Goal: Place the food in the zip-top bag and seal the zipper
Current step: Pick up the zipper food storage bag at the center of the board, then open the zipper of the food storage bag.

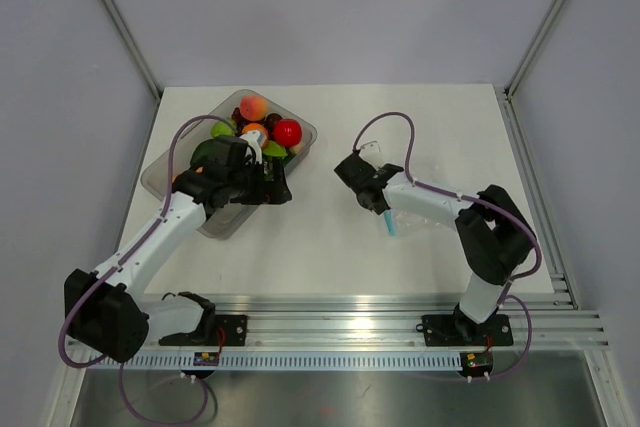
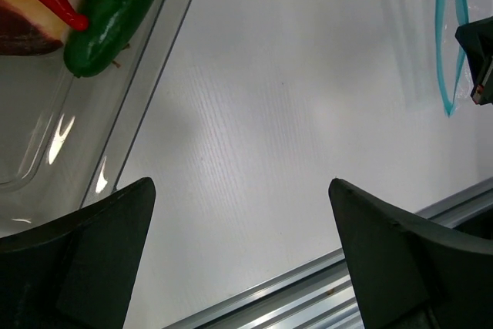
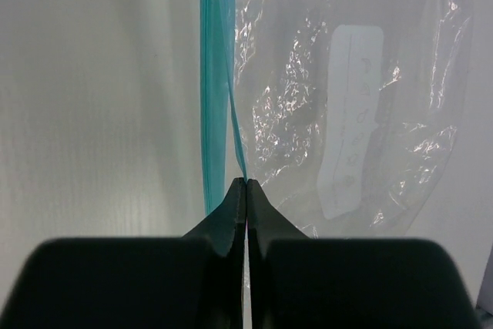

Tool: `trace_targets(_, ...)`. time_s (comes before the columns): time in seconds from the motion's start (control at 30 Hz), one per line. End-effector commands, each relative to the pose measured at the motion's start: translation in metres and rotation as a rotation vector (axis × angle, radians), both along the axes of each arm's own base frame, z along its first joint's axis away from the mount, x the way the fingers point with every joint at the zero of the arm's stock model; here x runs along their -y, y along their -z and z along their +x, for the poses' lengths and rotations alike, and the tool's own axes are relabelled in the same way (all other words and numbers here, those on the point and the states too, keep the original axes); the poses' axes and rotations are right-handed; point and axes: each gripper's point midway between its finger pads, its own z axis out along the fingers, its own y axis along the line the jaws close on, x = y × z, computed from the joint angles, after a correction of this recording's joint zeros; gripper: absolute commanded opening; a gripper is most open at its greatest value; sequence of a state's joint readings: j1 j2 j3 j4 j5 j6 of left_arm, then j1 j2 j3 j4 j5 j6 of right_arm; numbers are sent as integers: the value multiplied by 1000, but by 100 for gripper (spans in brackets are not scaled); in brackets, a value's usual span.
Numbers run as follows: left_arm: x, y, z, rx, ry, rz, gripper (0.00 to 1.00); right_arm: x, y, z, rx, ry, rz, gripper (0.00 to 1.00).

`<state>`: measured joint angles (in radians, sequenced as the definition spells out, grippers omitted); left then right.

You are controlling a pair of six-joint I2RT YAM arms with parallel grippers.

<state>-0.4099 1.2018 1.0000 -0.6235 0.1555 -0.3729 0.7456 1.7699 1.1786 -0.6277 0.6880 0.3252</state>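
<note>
Well, your right gripper (image 3: 246,184) pinches the zipper (image 3: 211,75), the firmest hold on that limp bag (image 3: 354,113); left gripper (image 2: 240,184) gapes.

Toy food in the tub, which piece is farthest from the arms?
The peach-coloured fruit, at the tub's far end; the red ball and green pieces sit closer.
</note>
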Motion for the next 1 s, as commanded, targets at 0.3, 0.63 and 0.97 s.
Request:
trace_targets(0.3,94,-59,-5,80,217,-376,99,-85,-91,-28,-21,-140,589,0)
trace_targets(0.63,124,-41,1,52,188,-416,92,-123,-121,-45,-78,-142,856,0)
trace_targets(0.97,138,-12,7,4,163,-370,75,-127,-130,-52,-87,-139,918,0)
